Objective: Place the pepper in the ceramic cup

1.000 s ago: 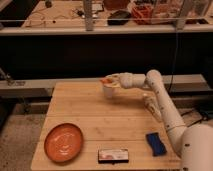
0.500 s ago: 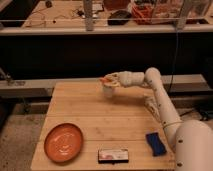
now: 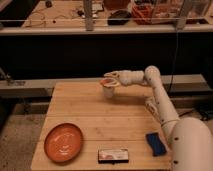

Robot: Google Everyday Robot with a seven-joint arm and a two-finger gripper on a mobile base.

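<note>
The ceramic cup (image 3: pixel 108 91) is partly covered by the hand (image 3: pixel 110 79), so only the lower white wall of it shows, and its rim is hidden. The pepper (image 3: pixel 107 82) appears only as a small orange spot directly over the mouth of the cup; whether it is already inside or a little above the rim, I cannot tell. The hand is spread, not pinching the pepper, though the tips melt together with the orange spot. The lower right corner is filled by the white body of the arm, which is cut off by the border.

The hand is at the far edge of the worktop (image 3: pixel 100 125), at about 12 o'clock from the middle of it, and it comes to the cup from 3 o'clock. The pepper is just under the tips of the hand, touching them or very close, and the cup stands directly below.

Compared with half a second ago, the hand and the cup are in almost the same place; the fingers have opened.

The orange plate (image 3: pixel 64 142) lies at 7 o'clock, the flat box (image 3: pixel 113 155) at 6 o'clock by the near edge, and the blue sponge (image 3: pixel 156 143) at 4 o'clock, all well apart from the cup.
</note>
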